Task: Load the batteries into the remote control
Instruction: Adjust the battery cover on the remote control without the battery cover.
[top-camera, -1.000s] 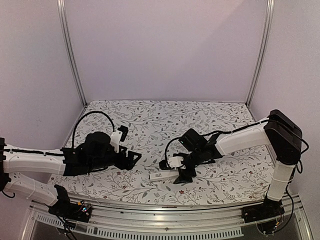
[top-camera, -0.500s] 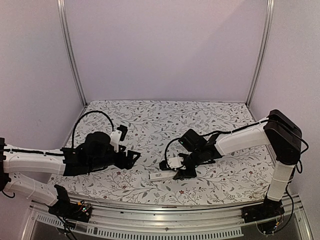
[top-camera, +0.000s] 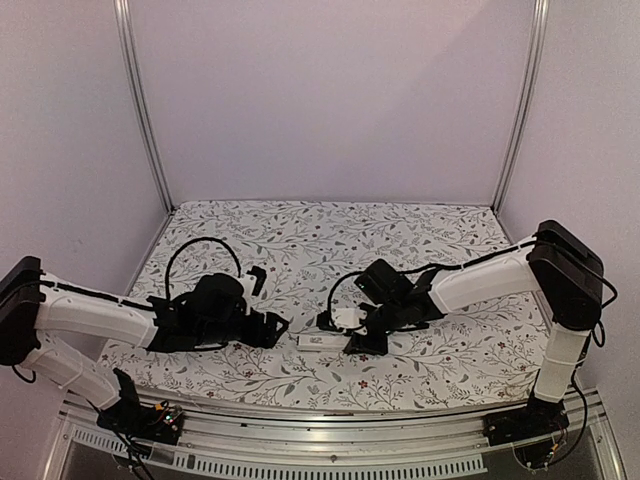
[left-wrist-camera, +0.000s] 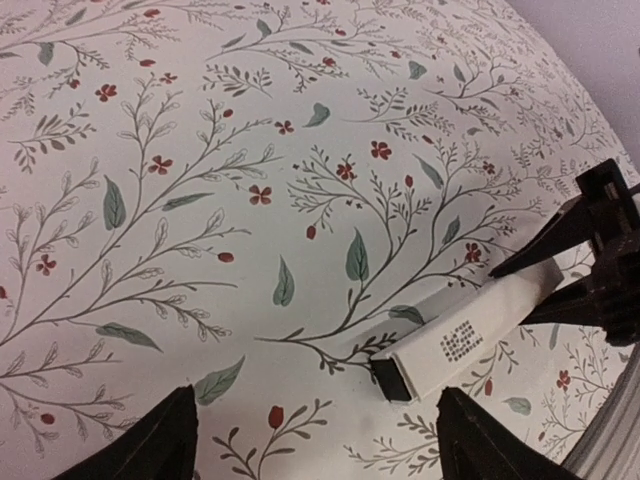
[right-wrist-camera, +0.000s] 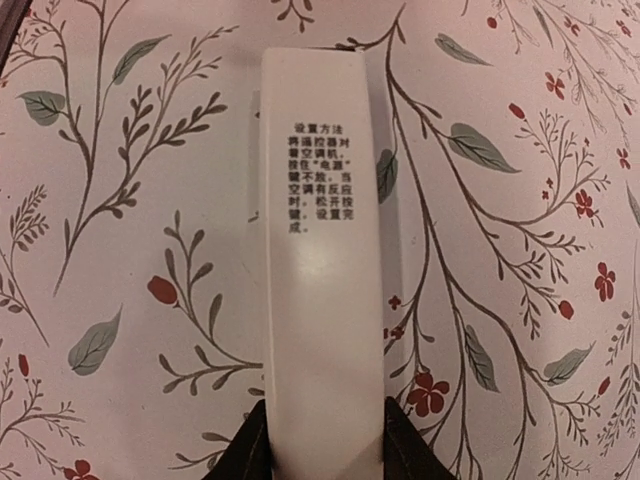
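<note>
The remote control (top-camera: 318, 341) is a slim white bar lying on the floral cloth at the front middle. My right gripper (top-camera: 358, 343) is shut on its right end. In the right wrist view the remote control (right-wrist-camera: 322, 250) runs away from my right gripper (right-wrist-camera: 323, 440), printed text up, with both black fingers pressed against its sides. My left gripper (top-camera: 275, 325) stands open just left of the remote. In the left wrist view the remote control's (left-wrist-camera: 470, 335) dark end lies ahead of my open left gripper (left-wrist-camera: 315, 430), nothing between the fingers. The batteries are out of view.
The floral cloth (top-camera: 300, 240) covers the whole table. Metal posts (top-camera: 140, 110) and pale walls bound the back and sides. An aluminium rail (top-camera: 320, 440) runs along the near edge, between the arm bases.
My right gripper has shut on the remote's right end. My left arm has swung right and lower, bringing its open gripper close to the remote's left end.
</note>
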